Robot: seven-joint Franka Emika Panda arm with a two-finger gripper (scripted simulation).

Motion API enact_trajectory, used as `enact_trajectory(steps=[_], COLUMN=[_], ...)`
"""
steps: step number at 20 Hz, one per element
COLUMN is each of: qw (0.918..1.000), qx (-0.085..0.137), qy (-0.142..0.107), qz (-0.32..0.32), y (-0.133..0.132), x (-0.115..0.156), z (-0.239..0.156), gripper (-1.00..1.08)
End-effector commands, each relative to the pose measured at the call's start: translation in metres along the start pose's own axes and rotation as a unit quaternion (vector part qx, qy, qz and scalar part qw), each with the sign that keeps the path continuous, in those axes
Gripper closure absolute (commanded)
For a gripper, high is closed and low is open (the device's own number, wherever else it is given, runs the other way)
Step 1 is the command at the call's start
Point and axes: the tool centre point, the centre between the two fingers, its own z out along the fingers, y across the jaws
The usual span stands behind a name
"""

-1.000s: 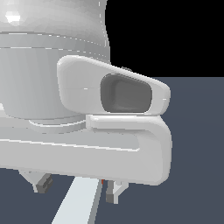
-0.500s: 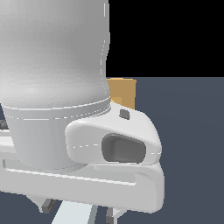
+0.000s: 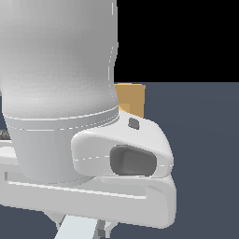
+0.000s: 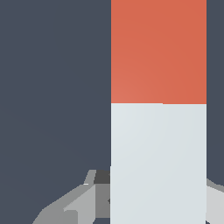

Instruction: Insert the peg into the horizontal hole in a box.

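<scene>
Progress on the task looks early to middle, as a judgement from these two views. The peg fills much of the wrist view: its pale grey-white part is nearer to the camera, and its red-orange end points away from it. The gripper sits around the pale part. One finger shows on one side of the bar and a small piece of the other finger on the opposite side, both right against it. So the hand seems closed on the peg at its pale part, though the contact surfaces themselves are hidden behind the bar.

In the exterior view the arm's large white body covers most of the picture. Only a short pale piece of the peg is seen under the hand, between two dark fingertips. The box stands behind the arm, and only its upper tan corner appears above the hand housing. Only a corner of the hole can be seen in the exterior view, because the arm hides the rest.

What seems done: the peg is grasped. Whether it is lifted off the floor cannot be told. What is left: to bring the red-orange end level with the hole, to line it up, and to push it in horizontally. The peg is not yet near the box, as far as the views allow to say.
</scene>
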Motion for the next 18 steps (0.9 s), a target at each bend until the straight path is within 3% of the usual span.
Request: enact_trajectory(steps=[1, 6, 10, 18], qw=[1.0, 1.0, 0.9997, 0.9943], qx=[0.0, 0.0, 0.0, 0.0], qy=[0.0, 0.0, 0.0, -0.001], qz=[0.0, -0.007, -0.026, -0.107], y=[0.0, 0.004, 0.015, 0.052], x=[0.0, 0.008, 0.031, 0.129], z=[0.0, -0.002, -0.009, -0.038], gripper=[1.08, 1.08, 1.08, 1.08])
